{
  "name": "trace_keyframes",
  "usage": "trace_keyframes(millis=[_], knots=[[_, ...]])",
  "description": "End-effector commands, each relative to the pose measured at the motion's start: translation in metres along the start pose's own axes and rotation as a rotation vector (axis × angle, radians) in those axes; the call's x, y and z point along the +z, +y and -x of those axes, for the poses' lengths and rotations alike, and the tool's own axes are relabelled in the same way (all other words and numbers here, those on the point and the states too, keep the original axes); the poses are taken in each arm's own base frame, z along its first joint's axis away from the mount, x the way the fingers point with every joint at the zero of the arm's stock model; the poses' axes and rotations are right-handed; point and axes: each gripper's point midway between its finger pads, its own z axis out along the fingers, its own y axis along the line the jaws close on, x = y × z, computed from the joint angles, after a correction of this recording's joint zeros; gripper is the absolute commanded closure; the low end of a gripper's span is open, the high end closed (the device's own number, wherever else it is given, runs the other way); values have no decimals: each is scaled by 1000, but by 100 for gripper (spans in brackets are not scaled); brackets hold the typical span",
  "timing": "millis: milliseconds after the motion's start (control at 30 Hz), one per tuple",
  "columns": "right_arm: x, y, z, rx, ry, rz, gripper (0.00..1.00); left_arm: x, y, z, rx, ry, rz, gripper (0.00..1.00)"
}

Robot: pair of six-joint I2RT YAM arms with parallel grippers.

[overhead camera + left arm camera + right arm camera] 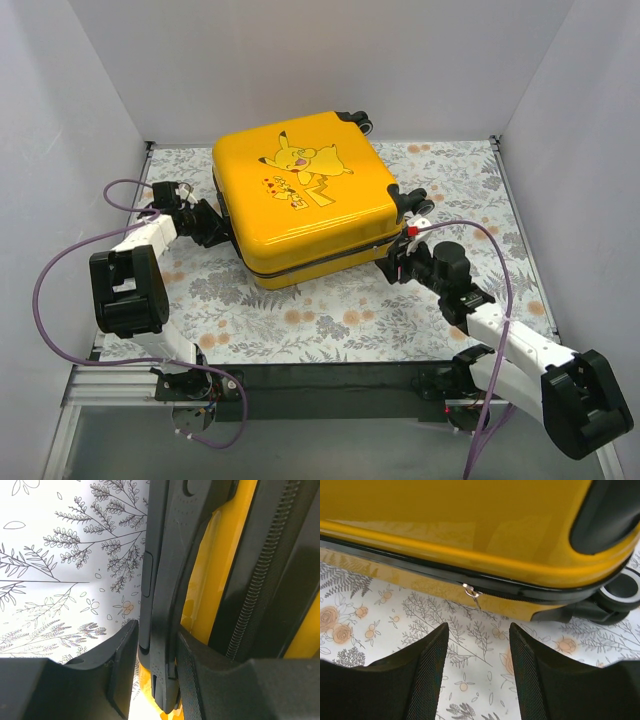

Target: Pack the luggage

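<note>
Closed luggage [300, 200] is lying flat on the floral counter [430, 320], cartoon lid facing up and black wheels [358, 122] pointing toward the far right. Its shell is hiding the interior, so what is packed inside cannot be told. The left gripper [157, 630] is closing its fingers on the black side handle [162, 560], which is filling the gap between them. The right gripper [479, 630] is holding its fingers spread and empty, just short of the small metal zipper pull [471, 593] hanging from the dark seam. The glossy shell is likely behaving as stiff, bulky and slippery, giving no purchase on its faces, so handle and pull are looking like the sound holds
</note>
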Motion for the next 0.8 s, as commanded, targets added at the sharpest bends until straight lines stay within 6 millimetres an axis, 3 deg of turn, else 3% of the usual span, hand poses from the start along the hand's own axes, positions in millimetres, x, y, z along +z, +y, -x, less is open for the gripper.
trace_keyframes(millis=[0,533,767], knots=[[7,9,29,-51,-142,35,43,16,26,-13,-26,13,108,68],[31,-1,31,-154,-179,-21,52,18,27,-19,-46,35,98,69],[40,0,41,-139,-204,-15,58,23,30,-21,-58,48,104,72]])
